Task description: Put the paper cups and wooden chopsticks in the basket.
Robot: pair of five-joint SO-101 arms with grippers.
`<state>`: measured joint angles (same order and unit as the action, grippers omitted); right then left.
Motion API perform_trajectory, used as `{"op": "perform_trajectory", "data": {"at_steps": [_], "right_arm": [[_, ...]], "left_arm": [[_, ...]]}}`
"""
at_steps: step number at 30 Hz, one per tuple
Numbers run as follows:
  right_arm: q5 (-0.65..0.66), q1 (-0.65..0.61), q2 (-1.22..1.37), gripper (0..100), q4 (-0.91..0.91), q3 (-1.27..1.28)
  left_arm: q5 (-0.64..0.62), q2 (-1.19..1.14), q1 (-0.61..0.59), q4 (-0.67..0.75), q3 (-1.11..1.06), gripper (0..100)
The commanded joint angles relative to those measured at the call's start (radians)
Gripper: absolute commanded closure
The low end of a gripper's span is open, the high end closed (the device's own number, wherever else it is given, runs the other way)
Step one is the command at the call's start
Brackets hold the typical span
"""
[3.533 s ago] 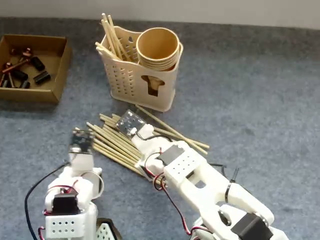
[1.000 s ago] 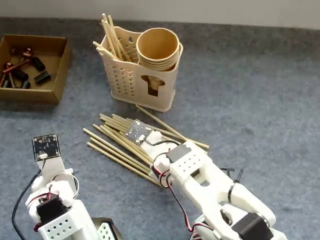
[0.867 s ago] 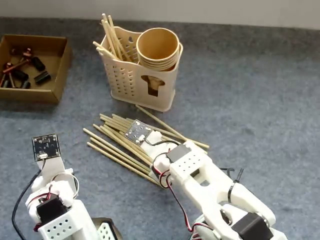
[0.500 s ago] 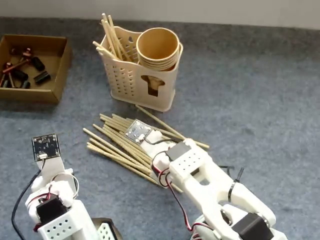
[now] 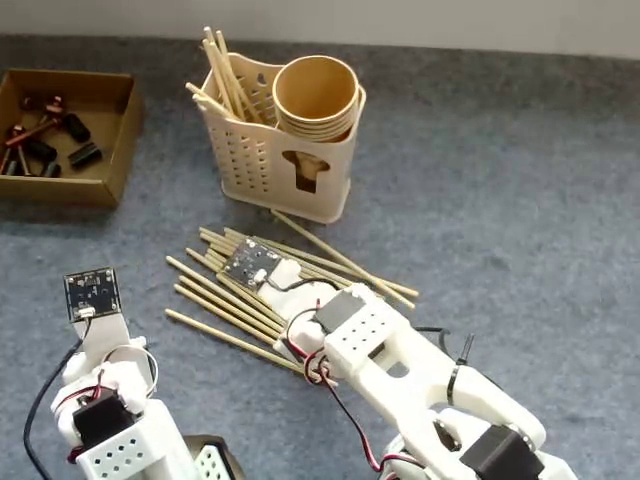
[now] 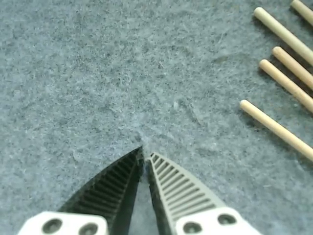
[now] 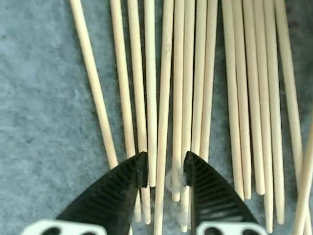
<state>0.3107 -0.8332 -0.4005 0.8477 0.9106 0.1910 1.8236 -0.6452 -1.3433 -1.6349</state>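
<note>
A fan of loose chopsticks (image 5: 240, 305) is spread on the grey felt table (image 5: 500, 200) just in front of the cream basket (image 5: 275, 150), in which a stack of paper cups (image 5: 316, 95) and a first sheaf of upright chopsticks (image 5: 222, 65) are already lodged, so the cups' part of the task is judged done. The right gripper (image 7: 164, 171) is held low over the middle of the fan, its jaws parted by a narrow gap in which two or three sticks are framed but, as far as can be seen, not pinched. The left gripper (image 6: 145, 156) is poised over bare felt beside the stick ends (image 6: 276, 128), its toothed fingers drawn together on nothing. The sticks are judged light, stiff and smooth, apt to roll or slip sideways out of a loose pinch; a hold near mid-length is judged best, so that they hang level, with only a few taken at once. From the high view the layout is given: the basket, the fan and a cardboard box (image 5: 70, 135) of small parts well off to one side. From the right wrist view, which sticks lie between the jaws is made plain, a detail masked from above by that arm's camera board.
</note>
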Motion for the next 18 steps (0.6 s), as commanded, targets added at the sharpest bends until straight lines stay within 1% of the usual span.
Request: {"op": "perform_trajectory", "data": {"at_steps": [1,4,13,17,18], "right_arm": [[-0.008,-0.012,-0.002,87.2,-0.087,0.019],[-0.006,-0.008,-0.002,87.2,-0.15,0.07],[-0.005,-0.008,-0.001,88.3,-0.185,0.099],[-0.003,-0.01,0.079,90.7,-0.182,0.093],[-0.003,-0.008,0.111,90.9,-0.18,0.09]], "left_arm": [[0.008,0.004,-0.007,0.018,0.008,99],[0.008,0.004,-0.008,0.018,0.007,99],[0.008,0.004,-0.004,0.018,0.004,99],[0.008,0.004,0.002,0.018,0.001,99],[0.008,0.004,0.022,0.018,-0.005,99]]}}
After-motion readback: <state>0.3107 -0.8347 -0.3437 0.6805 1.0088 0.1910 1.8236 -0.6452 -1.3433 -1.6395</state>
